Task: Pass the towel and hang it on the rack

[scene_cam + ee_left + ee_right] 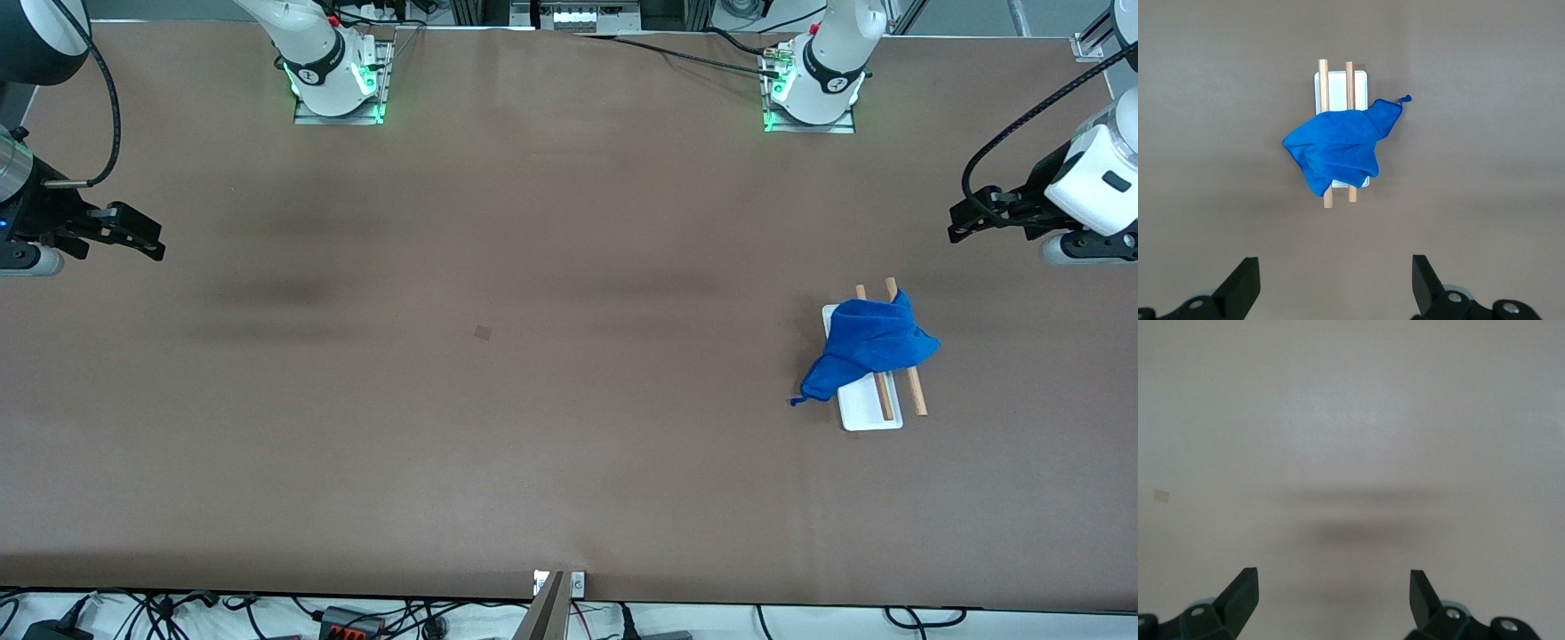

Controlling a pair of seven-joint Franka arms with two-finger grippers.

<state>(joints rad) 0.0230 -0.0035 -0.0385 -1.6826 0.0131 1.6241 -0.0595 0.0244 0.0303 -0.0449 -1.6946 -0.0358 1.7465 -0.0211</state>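
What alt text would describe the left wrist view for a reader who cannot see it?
A blue towel lies bunched across the two wooden rods of a small white-based rack on a brown table. The open left gripper hangs above, holding nothing.

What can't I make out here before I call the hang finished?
- Bright blue soft towel covers the middle of both light-brown wooden rods in the front and left wrist views.
- The rack's thin supports: not visible in either view.
- White flat rack base: partly under the towel.
- Right wrist view shows only bare brown table.
- Left gripper and right gripper: arms cut by the front view's edges.
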